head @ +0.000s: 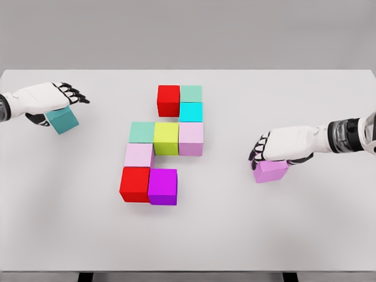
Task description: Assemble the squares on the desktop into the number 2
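Several coloured cubes sit joined in the middle of the white table [305, 100]. A red cube [168, 100] and a mint cube [191, 93] form the top row, with a cyan cube [191, 111] below the mint one. Under those run a green cube [141, 132], a yellow cube [166, 137] and a pale pink cube [191, 138]. Lower left lie a pink cube [139, 155], a second red cube [135, 184] and a magenta cube [163, 186]. My left hand [50, 100] is open over a teal cube [63, 120]. My right hand [271, 150] grips a violet cube [271, 171].
The table's front edge [188, 271] runs along the bottom of the view, with dark legs showing beneath it. A grey wall stands behind the table.
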Controlling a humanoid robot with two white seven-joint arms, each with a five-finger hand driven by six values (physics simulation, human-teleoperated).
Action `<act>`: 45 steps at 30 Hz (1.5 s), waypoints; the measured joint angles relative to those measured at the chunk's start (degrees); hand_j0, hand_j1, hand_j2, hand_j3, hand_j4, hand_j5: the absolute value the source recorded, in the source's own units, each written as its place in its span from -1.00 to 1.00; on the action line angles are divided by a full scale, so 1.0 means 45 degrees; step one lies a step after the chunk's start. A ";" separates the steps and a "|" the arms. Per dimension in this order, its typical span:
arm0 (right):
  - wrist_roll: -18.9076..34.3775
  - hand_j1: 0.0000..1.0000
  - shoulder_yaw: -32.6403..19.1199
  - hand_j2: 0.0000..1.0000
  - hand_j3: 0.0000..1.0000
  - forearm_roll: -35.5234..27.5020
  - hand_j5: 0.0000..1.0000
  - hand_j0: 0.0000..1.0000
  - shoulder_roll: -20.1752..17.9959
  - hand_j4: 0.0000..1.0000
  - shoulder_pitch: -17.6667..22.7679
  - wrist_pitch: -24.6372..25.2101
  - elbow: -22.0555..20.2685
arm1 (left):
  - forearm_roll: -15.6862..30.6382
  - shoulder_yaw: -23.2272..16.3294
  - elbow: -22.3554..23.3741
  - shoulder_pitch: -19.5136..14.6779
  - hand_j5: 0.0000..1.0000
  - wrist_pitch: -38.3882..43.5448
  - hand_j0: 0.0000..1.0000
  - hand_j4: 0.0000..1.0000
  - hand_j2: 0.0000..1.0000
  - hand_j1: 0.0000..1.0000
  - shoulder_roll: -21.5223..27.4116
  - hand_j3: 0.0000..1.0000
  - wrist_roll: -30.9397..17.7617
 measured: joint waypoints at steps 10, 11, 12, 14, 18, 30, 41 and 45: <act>0.0237 0.25 -0.0143 0.25 0.25 -0.0137 0.25 0.25 -0.0440 0.25 -0.0039 -0.0077 -0.1334 | -0.0214 -0.0163 0.0187 0.0020 1.00 0.0000 1.00 1.00 1.00 1.00 -0.0077 1.00 0.0000; 0.0242 0.25 -0.0143 0.25 0.25 -0.0232 0.25 0.25 -0.0520 0.25 -0.0019 -0.0077 -0.1503 | -0.0233 -0.0166 0.0215 0.0020 1.00 0.0000 1.00 1.00 1.00 1.00 -0.0078 1.00 0.0000; 0.0246 0.25 -0.0142 0.25 0.25 -0.0341 0.25 0.25 -0.0609 0.25 0.0020 -0.0079 -0.1674 | -0.0264 -0.0169 0.0245 0.0020 1.00 0.0000 1.00 1.00 1.00 1.00 -0.0079 1.00 0.0000; 0.0246 0.25 -0.0129 0.25 0.25 -0.0522 0.25 0.25 -0.0739 0.25 0.0078 -0.0079 -0.1929 | -0.0320 -0.0172 0.0282 0.0020 1.00 0.0000 1.00 1.00 1.00 1.00 -0.0079 1.00 0.0000; 0.0228 0.25 -0.0100 0.25 0.25 -0.0867 0.25 0.25 -0.0687 0.25 0.0176 -0.0087 -0.2128 | -0.0549 -0.0175 0.0320 0.0020 0.82 0.0000 0.82 0.82 0.82 0.82 -0.0080 0.82 0.0000; 0.0243 0.25 -0.0105 0.25 0.25 -0.1018 0.25 0.25 0.0757 0.25 0.0371 -0.0086 -0.2198 | -0.0882 -0.0130 0.0319 -0.0020 0.17 0.0025 0.17 0.17 0.17 0.17 -0.0067 0.17 0.0059; 0.0249 0.87 -0.0174 0.87 0.87 -0.0980 0.87 0.87 0.1270 0.87 0.0313 -0.0090 -0.2146 | -0.0923 -0.0137 0.0399 -0.0390 0.21 0.0002 0.21 0.21 0.21 0.21 -0.0191 0.21 0.0002; 0.0242 0.99 -0.0270 0.99 0.99 -0.1009 0.99 0.99 0.1299 0.99 0.0332 -0.0082 -0.2141 | -0.0926 -0.0132 0.0589 -0.0605 0.21 0.0000 0.21 0.21 0.21 0.21 -0.0448 0.21 -0.0003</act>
